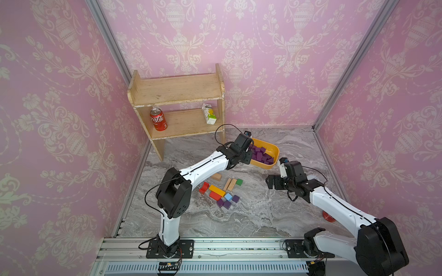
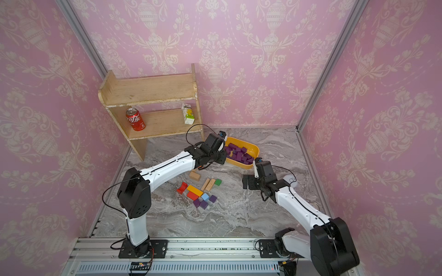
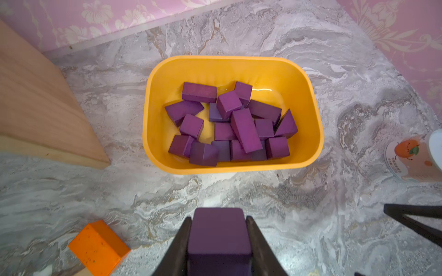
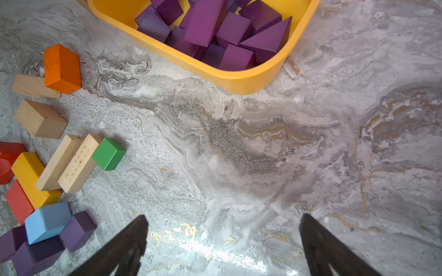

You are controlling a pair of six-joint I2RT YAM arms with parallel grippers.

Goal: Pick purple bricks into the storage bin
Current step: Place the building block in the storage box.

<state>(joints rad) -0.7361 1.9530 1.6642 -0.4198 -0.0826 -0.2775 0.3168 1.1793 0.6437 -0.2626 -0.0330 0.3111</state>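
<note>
The left gripper [image 3: 218,218] was clenched on a purple brick [image 3: 218,239], which sat squarely between its two dark fingers [image 3: 181,241]. It hung above the marble tabletop [image 3: 239,191], just short of the near wall of the storage bin [image 3: 229,59]. In both top views that wrist sat at the bin's left edge.

The yellow-orange tub stood near the back of the table, just right of the wooden shelf [image 1: 177,90]. It held a loose heap of purple bricks [image 3: 245,129], cubes and bars, with one wedge among them, some lying across others.

The right gripper [image 4: 222,221] was spread wide with nothing between its fingers. It hung over bare marble, in front of the bin and to the right of the scattered blocks.

Three more purple cubes [image 1: 226,204] lay on the table at the near edge of that scatter, crowded around a light-blue block [image 4: 47,222]. Farther back were a yellow bar [image 4: 30,176], red pieces [image 4: 18,203], two tan bars [image 4: 69,162] side by side, a green cube [image 4: 108,154] touching one of them, and an orange block [image 4: 62,69] resting on another tan piece.

On the shelf's lower tier stood a red Coca-Cola can [image 1: 158,119] and a small drink carton [image 1: 209,114], well apart.
</note>
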